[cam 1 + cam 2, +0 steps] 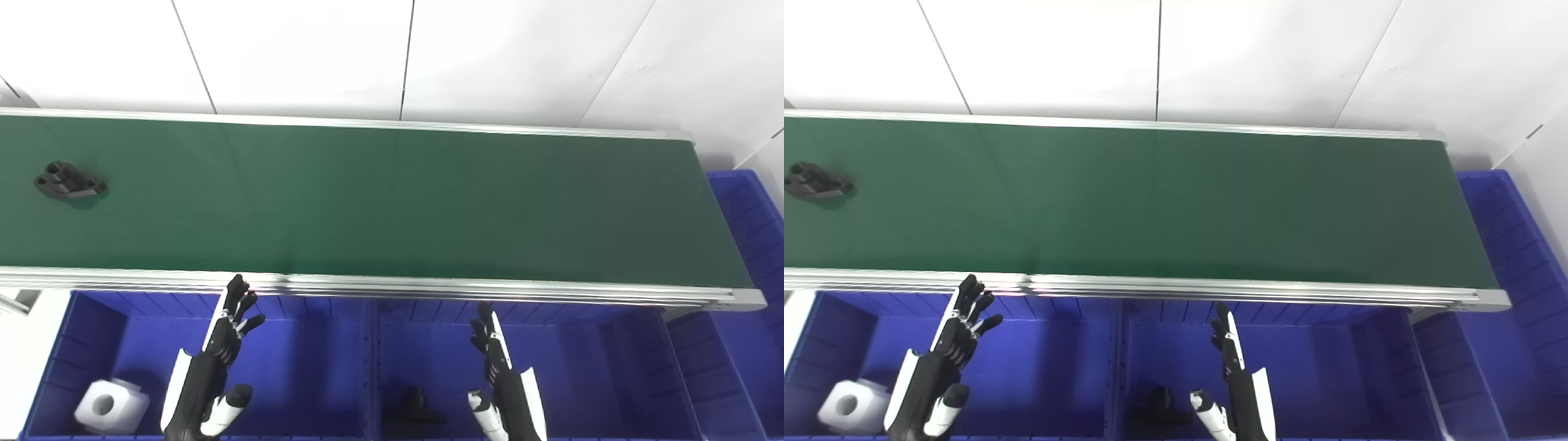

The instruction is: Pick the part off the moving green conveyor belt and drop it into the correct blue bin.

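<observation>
1. Left eye view: left hand and right hand both spread wide, holding nothing, hovering over the blue bins.
2. Black part sits far left on the green belt.
3. No readable writing.

We're looking at a factory-style sorting station: a long green conveyor belt in metal rails, blue plastic bins lined up below it, one more bin at the belt's end, plain white panel walls behind.
</observation>
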Controlling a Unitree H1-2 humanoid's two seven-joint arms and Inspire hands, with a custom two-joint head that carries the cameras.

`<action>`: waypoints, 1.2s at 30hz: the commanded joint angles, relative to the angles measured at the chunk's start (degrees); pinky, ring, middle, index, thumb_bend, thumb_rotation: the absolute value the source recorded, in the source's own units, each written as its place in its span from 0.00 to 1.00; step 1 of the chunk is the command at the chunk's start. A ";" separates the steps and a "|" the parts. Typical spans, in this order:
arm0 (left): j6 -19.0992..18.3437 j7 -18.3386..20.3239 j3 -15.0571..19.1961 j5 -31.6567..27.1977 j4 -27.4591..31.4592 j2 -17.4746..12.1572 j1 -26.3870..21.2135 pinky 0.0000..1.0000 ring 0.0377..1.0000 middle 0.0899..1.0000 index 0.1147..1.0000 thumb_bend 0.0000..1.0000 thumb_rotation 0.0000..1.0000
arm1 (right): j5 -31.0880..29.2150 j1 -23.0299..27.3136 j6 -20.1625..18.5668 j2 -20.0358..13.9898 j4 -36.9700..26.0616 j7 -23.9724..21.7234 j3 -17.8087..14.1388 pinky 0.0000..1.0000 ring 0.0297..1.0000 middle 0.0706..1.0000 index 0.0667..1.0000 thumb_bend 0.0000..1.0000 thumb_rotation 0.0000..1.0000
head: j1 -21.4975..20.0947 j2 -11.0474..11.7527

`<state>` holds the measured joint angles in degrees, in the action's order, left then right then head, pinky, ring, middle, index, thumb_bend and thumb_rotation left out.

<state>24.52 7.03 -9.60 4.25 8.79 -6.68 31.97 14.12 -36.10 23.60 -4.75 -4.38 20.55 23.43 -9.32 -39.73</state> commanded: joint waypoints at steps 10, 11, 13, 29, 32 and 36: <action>2.29 -0.40 -0.19 0.00 0.83 -0.70 -0.10 0.83 0.95 0.99 1.00 1.00 0.93 | 0.72 0.29 3.32 0.11 -0.88 0.30 0.68 0.95 0.96 1.00 1.00 0.99 1.00 | -0.13 -0.01; 2.31 -0.46 -0.17 0.03 0.81 -0.72 -0.15 0.83 0.95 0.99 1.00 1.00 0.93 | 0.60 0.34 3.32 0.10 -0.88 0.35 0.78 0.95 0.96 1.00 1.00 0.99 1.00 | -0.27 -0.15; 2.32 -0.58 -0.15 0.18 0.77 -0.73 -0.21 0.83 0.94 0.98 1.00 1.00 0.93 | 0.54 0.44 3.32 0.01 -0.89 0.57 0.99 0.94 0.95 1.00 1.00 0.99 1.00 | -0.27 -0.15; 2.24 -0.47 -0.08 0.36 0.73 -0.82 -0.41 0.82 0.93 0.98 1.00 1.00 0.93 | 1.05 0.76 3.32 -0.18 -0.76 1.73 1.85 0.95 0.95 0.99 1.00 0.96 1.00 | -0.15 -0.44; 2.26 -0.66 -0.02 0.77 0.67 -0.82 -0.45 0.82 0.93 0.98 1.00 1.00 0.93 | 1.06 0.75 3.32 -0.12 -0.80 1.59 1.83 0.95 0.95 1.00 1.00 0.95 1.00 | -0.15 -0.44; 2.23 -0.77 0.09 1.02 0.52 -0.75 -0.53 0.81 0.92 0.97 1.00 1.00 0.93 | 1.20 0.85 3.32 0.12 -0.60 1.49 1.71 0.95 0.95 0.99 1.00 0.97 1.00 | -0.18 -0.25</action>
<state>24.53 6.98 -9.51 4.69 8.52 -7.17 31.50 14.88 -35.10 23.60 -5.06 -4.28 21.73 25.01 -9.58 -39.90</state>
